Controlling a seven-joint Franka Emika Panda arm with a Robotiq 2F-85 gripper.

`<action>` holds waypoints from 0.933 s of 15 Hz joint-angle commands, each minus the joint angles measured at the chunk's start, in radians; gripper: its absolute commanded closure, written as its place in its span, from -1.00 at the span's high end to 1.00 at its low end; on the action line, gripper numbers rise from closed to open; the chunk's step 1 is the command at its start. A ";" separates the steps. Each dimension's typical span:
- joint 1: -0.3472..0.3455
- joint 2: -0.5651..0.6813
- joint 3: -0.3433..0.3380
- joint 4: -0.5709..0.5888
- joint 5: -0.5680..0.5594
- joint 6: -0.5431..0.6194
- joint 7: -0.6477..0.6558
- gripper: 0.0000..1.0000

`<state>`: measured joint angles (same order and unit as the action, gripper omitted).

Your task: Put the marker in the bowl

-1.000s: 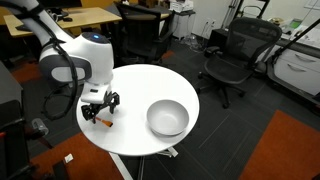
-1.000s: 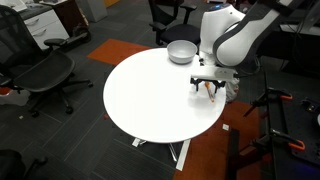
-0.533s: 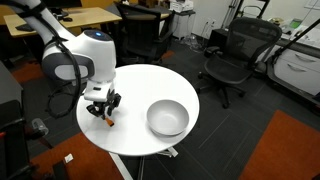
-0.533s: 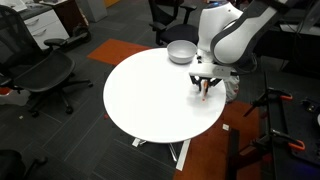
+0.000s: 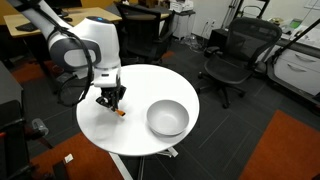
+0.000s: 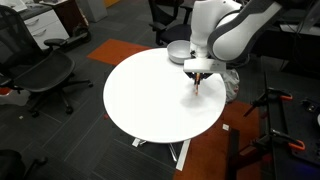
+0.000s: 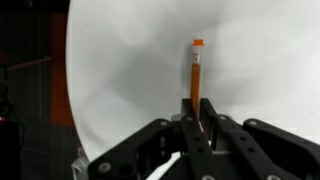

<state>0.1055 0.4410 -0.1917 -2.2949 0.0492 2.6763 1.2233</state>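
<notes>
The gripper (image 5: 111, 98) grasps the marker (image 5: 119, 111) around its middle, its length roughly level, with the bowl (image 5: 167, 118) to the right.

The bowl (image 5: 167, 118) (image 6: 181, 52) sits on the table (image 5: 140, 80) (image 6: 150, 90) near its edge. The marker (image 5: 119, 111) (image 6: 198, 84) (image 7: 196, 75) hangs over the table beside the bowl but apart from it, its middle held between the fingers (image 7: 187, 118) of the gripper (image 5: 110, 100) (image 6: 199, 72) (image 7: 197, 115) above it. An office chair (image 5: 235, 55) stands on the floor behind the table.
</notes>
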 commanded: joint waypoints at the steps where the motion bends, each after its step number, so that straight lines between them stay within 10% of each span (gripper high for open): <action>1: 0.084 -0.053 -0.043 0.090 -0.137 -0.107 0.024 -0.94; 14: 0.104 0.112 0.170 0.549 -0.189 -0.422 -0.307 -0.94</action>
<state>0.1963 0.4717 -0.0450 -1.8734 -0.1378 2.3399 0.9873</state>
